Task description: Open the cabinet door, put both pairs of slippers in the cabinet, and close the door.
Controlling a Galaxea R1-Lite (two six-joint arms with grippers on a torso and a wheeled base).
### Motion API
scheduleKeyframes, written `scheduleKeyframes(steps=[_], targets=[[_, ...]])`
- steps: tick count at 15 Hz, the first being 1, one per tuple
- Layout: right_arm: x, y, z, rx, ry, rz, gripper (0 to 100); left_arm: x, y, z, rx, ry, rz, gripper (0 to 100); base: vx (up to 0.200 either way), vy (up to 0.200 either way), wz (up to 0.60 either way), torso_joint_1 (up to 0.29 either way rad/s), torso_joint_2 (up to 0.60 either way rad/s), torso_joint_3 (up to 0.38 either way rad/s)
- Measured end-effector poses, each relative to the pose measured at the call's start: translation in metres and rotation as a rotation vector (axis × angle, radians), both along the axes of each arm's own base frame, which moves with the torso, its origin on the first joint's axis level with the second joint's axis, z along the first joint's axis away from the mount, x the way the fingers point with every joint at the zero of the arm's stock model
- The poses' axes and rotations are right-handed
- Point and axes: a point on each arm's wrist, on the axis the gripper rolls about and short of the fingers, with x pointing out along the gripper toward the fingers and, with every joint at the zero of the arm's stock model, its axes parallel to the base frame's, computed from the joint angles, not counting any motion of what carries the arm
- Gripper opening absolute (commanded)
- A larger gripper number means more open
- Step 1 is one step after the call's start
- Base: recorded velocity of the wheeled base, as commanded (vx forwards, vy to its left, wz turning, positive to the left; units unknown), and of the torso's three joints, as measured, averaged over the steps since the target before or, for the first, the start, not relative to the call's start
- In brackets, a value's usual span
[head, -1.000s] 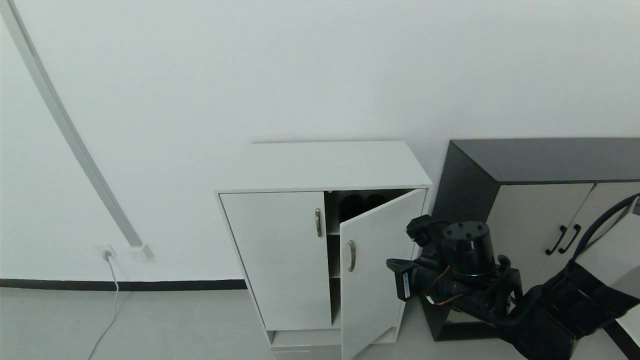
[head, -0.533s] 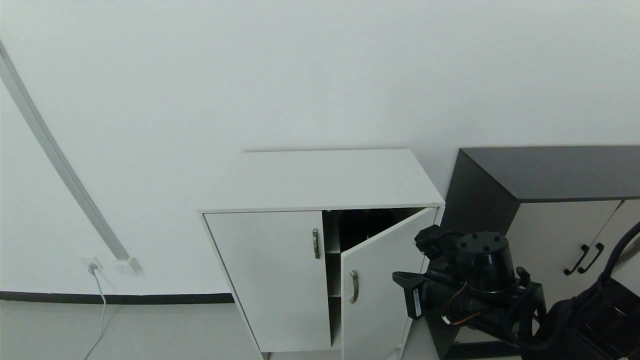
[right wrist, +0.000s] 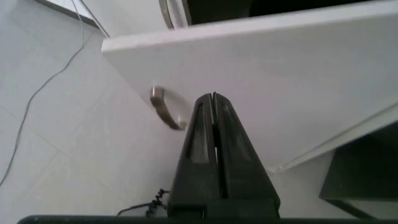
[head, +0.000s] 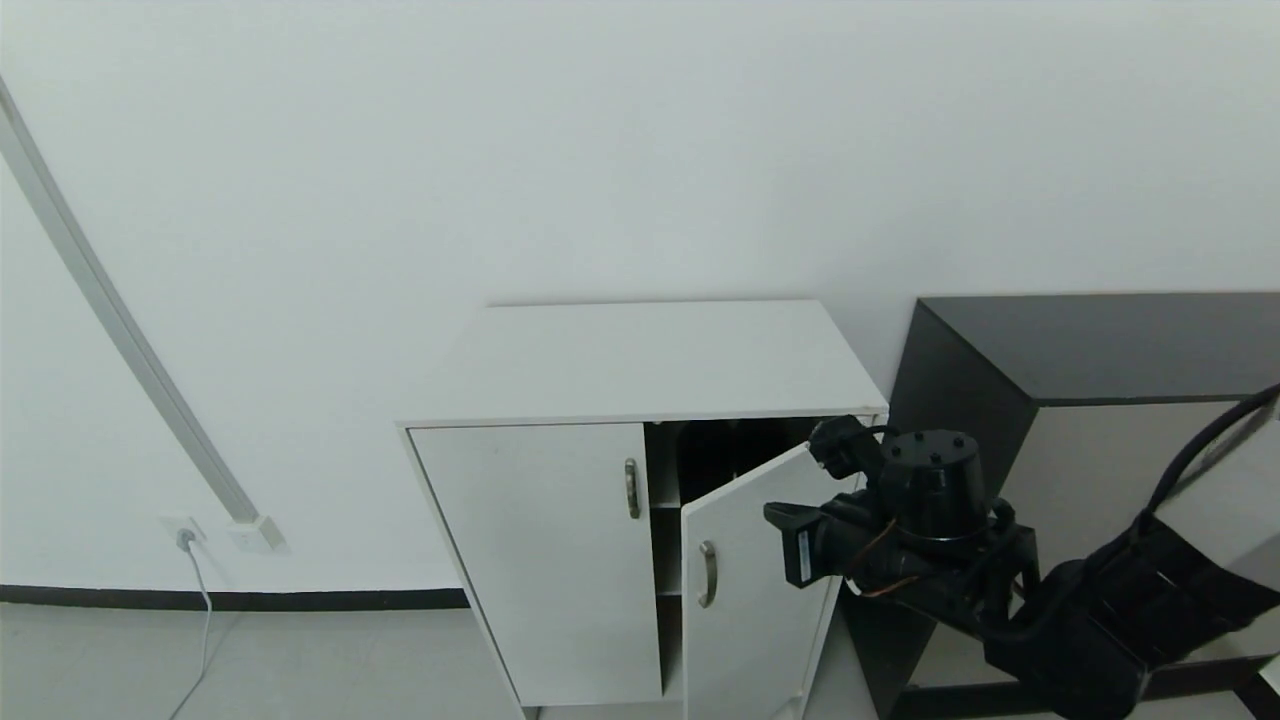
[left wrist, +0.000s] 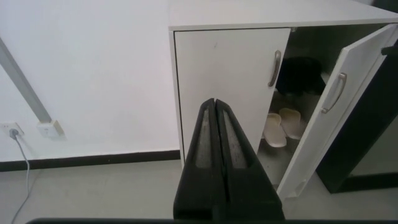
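Two doors on white cabinet (head: 650,360); right door (head: 750,600) ajar, a stiff hinged panel, likely light to swing. Push flat on outer face. Inside: dark pair (left wrist: 301,73) above, beige pair (left wrist: 281,124) below. Right claw (right wrist: 214,96) closed at door face; left claw (left wrist: 215,102) closed, well apart.

Beyond my left claw (left wrist: 214,102), inside the cabinet (left wrist: 230,87), pale slippers (left wrist: 283,124) lie side by side on a lower shelf (left wrist: 277,149). Dark slippers (left wrist: 301,73) sit on the upper shelf (left wrist: 324,76). The cabinet stands on the grey floor (left wrist: 93,193).
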Motion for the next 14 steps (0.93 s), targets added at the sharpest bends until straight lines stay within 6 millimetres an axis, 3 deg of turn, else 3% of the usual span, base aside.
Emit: scheduleKeyframes(steps=[3, 14], targets=[[0.022, 0.003, -0.001, 0.015, -0.020, -0.029, 0, 0.000, 0.000, 0.000, 0.000, 0.000, 0.000, 0, 0.000, 0.000, 0.00, 0.000, 0.00, 0.000], [0.071, 0.002, -0.015, 0.030, -0.048, -0.098, 0, 0.000, 0.000, 0.000, 0.000, -0.001, 0.000, 0, 0.000, 0.000, 0.00, 0.000, 0.00, 0.000]])
